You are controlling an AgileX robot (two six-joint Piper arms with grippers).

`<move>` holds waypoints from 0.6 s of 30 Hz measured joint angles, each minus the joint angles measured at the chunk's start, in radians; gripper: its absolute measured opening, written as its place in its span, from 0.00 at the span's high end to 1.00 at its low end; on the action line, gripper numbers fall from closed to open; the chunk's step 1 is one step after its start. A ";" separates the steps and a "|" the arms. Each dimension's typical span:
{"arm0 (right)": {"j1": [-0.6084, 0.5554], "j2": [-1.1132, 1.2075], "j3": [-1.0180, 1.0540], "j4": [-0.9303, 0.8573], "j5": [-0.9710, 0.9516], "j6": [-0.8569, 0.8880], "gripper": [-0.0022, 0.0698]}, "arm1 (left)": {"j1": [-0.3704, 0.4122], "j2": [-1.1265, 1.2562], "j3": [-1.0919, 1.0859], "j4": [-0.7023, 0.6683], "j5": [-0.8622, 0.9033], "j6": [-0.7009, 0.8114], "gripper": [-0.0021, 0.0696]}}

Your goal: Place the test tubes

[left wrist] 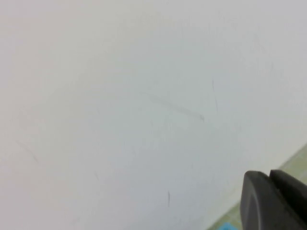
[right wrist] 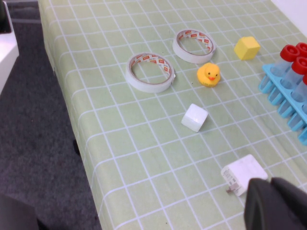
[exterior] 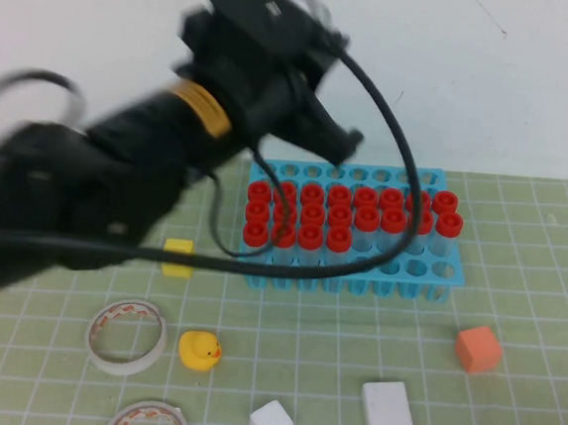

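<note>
Figure: I am working at a laboratory-style robot test bench. A blue rack [exterior: 398, 274] is holding rows of red-capped test tubes [exterior: 366, 218] on a green gridded mat [exterior: 540, 295] that is covering the table, and a plain white wall [exterior: 504, 83] is rising behind it. Small odd items are lying about: tape rolls [exterior: 127, 363], a rubber duck [exterior: 199, 349], an orange cube [exterior: 477, 349], a white plug adapter [exterior: 387, 409]. Dark carpet [right wrist: 33, 143] is showing past the table edge.

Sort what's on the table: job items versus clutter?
Job: test tubes; rack; left tool, shut, raised by the rack; right tool, shut, near the charger.
Clutter: tape rolls, duck, yellow block, orange block, white block, charger.
</note>
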 joint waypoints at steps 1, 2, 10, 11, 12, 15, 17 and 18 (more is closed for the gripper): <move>0.000 0.000 0.000 0.000 0.000 0.000 0.97 | 0.000 -0.040 0.000 0.000 0.024 0.000 0.96; 0.000 0.000 0.000 0.000 0.000 0.000 0.97 | 0.000 -0.072 0.000 -0.001 0.043 0.002 0.97; 0.000 0.000 0.000 0.000 0.000 0.000 0.97 | 0.000 -0.352 0.019 -0.005 0.188 0.014 0.97; 0.000 0.000 0.000 0.000 0.000 0.000 0.97 | 0.000 -0.380 0.031 -0.005 0.193 0.024 0.97; 0.000 0.000 0.000 0.000 0.000 0.000 0.97 | 0.000 -0.417 0.052 -0.005 0.195 0.031 0.97; 0.000 0.000 0.000 0.000 0.000 0.000 0.97 | 0.000 -0.530 0.128 -0.008 0.218 0.033 0.97; 0.000 0.000 0.000 0.000 0.000 0.000 0.97 | 0.000 -0.607 0.197 -0.017 0.265 0.029 0.97; 0.000 0.000 0.000 0.000 0.000 0.000 0.97 | 0.000 -0.638 0.234 -0.019 0.290 0.027 0.97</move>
